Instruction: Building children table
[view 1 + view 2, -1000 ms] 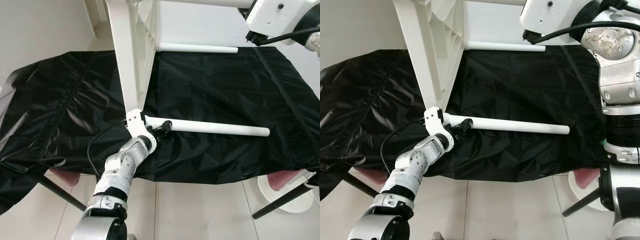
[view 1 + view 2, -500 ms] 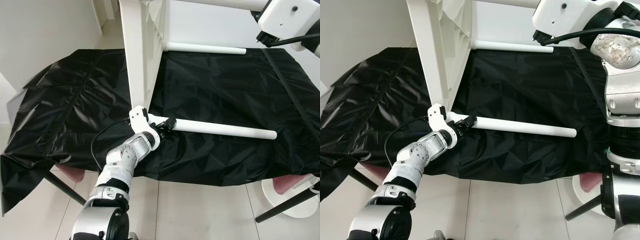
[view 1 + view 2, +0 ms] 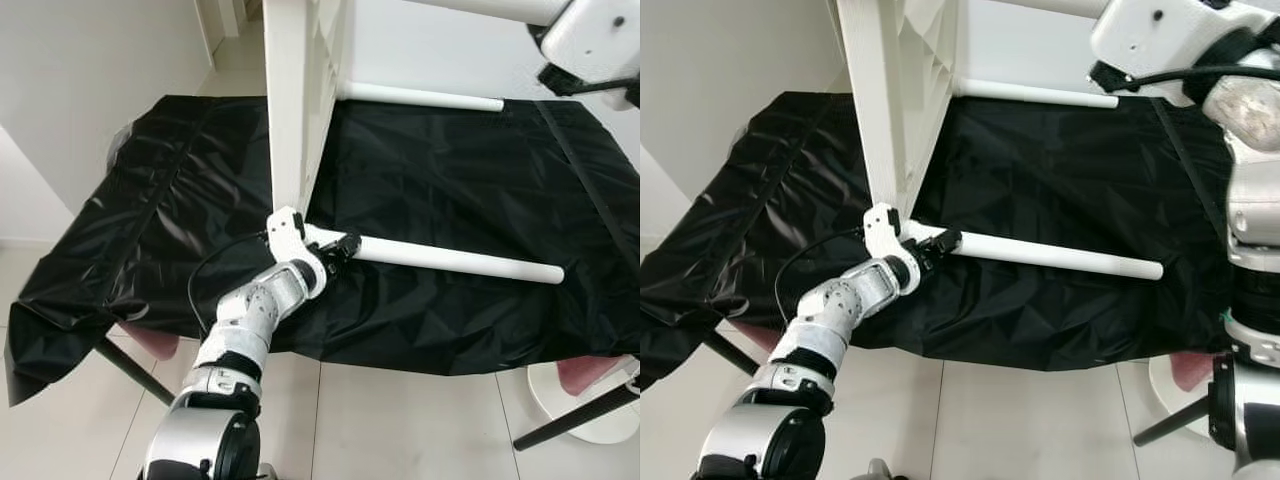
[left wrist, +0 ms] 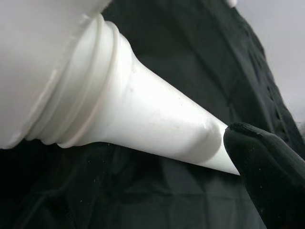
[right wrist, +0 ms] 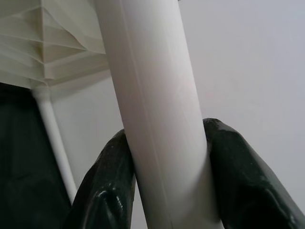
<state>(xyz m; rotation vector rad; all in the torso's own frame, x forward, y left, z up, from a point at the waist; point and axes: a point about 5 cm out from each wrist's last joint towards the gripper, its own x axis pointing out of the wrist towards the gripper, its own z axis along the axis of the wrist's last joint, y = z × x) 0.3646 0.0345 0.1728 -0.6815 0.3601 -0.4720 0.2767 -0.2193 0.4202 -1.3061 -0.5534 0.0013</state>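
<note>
Three legs appeared fitted to the tabletop (image 3: pixel 300 90), the lower leg (image 3: pixel 450 262) clasped by the left gripper (image 3: pixel 340 247), an upper leg (image 5: pixel 152 105) by the right gripper (image 5: pixel 164 186).

Indoor room, prob. a home: pale glossy tiled floor (image 3: pixel 400 420), plain white walls (image 3: pixel 90 90), doorway/passage at rear. Work surface w/ black legs, draped in black plastic sheet (image 3: pixel 450 200); pink-and-white round object (image 3: pixel 590 385) on floor beside it.
</note>
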